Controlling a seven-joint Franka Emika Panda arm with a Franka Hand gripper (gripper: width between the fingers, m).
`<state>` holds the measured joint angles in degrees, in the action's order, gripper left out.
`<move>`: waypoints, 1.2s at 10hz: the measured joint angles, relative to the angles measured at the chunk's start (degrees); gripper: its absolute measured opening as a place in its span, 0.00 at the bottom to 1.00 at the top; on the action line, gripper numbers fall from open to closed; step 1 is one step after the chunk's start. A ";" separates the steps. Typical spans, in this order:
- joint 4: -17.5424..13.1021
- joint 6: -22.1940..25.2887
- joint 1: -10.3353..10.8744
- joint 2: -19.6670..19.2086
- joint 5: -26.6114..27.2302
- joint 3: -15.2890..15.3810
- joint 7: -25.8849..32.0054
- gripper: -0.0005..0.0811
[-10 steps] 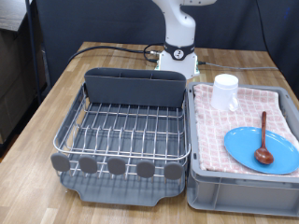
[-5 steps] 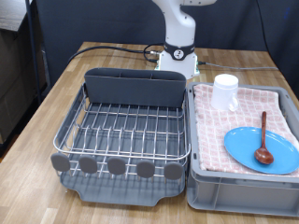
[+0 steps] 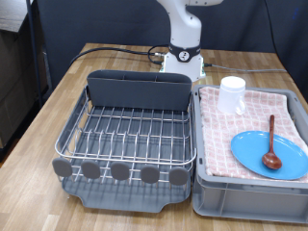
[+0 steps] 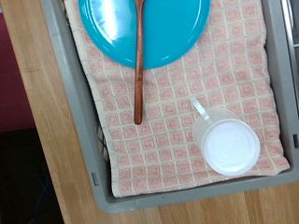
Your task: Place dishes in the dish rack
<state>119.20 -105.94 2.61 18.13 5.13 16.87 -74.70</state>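
The light-blue plate [image 3: 269, 154] lies on the pink-checked cloth in the grey crate [image 3: 206, 189] at the exterior view's right. The dark wooden spoon [image 3: 271, 144] rests with its bowl on the plate. The white mug [image 3: 231, 94] stands upside down at the crate's far corner. The dish rack [image 3: 130, 135] stands at the crate's left, with nothing on its wire grid. The wrist view looks down on the plate [image 4: 168, 33], spoon [image 4: 138, 65] and mug [image 4: 230, 145]. The gripper shows in neither view; only the arm's base and lower links show at the exterior view's top.
The rack has a grey cutlery bin [image 3: 138, 91] along its far side and round grey discs [image 3: 120, 171] along its near edge. The wooden table [image 3: 58, 106] has black cables [image 3: 120, 50] near the robot base [image 3: 183, 60].
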 joint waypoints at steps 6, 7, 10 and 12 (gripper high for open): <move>5.39 -14.69 -0.03 -6.04 -4.77 3.76 -7.25 0.99; 6.18 -17.04 -0.01 -6.89 -4.51 3.85 -7.27 0.99; 6.62 -18.20 -0.03 -7.48 -5.06 3.84 -5.67 0.99; 8.72 -23.97 -0.06 -9.80 -7.90 3.88 -5.17 0.99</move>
<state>127.92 -129.91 2.55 8.33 -2.77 20.75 -79.86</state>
